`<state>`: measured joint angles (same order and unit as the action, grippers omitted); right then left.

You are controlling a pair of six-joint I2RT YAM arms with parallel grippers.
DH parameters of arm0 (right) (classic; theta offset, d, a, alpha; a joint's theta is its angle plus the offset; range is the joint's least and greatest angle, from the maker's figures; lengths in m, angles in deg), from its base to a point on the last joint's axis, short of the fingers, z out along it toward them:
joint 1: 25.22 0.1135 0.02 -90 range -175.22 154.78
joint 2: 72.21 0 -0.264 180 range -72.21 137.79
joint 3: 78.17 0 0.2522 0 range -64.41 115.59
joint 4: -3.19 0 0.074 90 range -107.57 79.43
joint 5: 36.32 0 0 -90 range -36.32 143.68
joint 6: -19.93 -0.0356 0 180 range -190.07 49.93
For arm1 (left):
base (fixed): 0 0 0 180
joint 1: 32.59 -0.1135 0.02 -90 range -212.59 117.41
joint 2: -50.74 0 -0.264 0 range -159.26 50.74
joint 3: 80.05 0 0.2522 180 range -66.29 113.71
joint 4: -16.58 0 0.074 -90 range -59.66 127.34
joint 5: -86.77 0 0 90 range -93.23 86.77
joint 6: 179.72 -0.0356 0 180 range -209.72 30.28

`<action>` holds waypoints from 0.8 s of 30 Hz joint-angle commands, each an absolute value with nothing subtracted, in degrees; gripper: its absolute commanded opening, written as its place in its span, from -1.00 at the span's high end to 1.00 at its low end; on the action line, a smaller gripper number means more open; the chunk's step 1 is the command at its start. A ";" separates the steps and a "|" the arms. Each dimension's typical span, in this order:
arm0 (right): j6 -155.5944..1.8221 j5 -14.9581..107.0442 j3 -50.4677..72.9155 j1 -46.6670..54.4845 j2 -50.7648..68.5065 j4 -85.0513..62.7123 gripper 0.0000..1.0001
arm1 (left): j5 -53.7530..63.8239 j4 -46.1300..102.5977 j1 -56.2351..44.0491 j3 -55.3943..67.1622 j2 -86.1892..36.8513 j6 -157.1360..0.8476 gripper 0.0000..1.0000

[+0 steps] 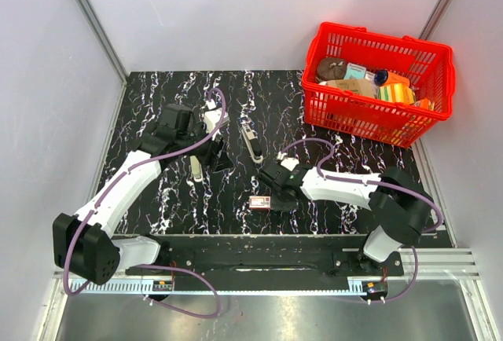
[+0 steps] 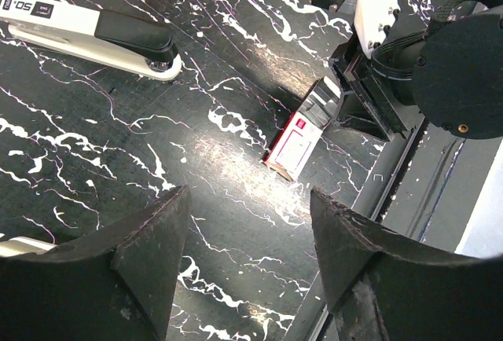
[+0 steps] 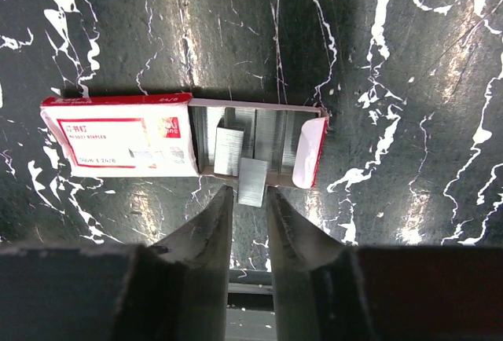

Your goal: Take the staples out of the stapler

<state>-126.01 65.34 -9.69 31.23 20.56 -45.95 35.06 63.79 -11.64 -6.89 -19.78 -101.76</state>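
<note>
The stapler, slim with a dark top, lies on the black marbled table; the left wrist view shows it at upper left. A thin pale strip lies beside my left gripper. That gripper is open and empty above the table. My right gripper is at the red-and-white box, whose tray is slid open. Its fingers are closed to a narrow gap around the near end of a short staple block sticking over the tray's edge.
A red basket with several items stands at the back right. The box also shows in the left wrist view, next to the right arm. A metal rail runs along the near table edge.
</note>
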 commanded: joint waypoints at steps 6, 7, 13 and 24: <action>-125.27 64.76 -8.07 30.77 21.22 -45.73 0.31 | 37.73 63.21 -11.59 -6.17 -16.94 -101.06 -0.33; -125.18 64.76 -8.07 30.77 21.13 -45.73 0.30 | 37.73 63.21 -11.50 -6.17 -16.85 -100.89 -0.33; -126.41 65.72 -9.65 30.77 17.80 -45.56 0.38 | 37.99 63.21 -11.41 -6.52 -16.94 -100.71 -0.33; -126.32 65.73 -12.12 30.77 13.39 -45.12 0.69 | 38.34 63.12 -11.24 -6.52 -17.29 -100.80 -0.33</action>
<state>-126.06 64.73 -12.05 31.18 13.76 -45.73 36.11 64.40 -11.49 -6.89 -18.39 -101.21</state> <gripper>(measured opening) 0.171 0.664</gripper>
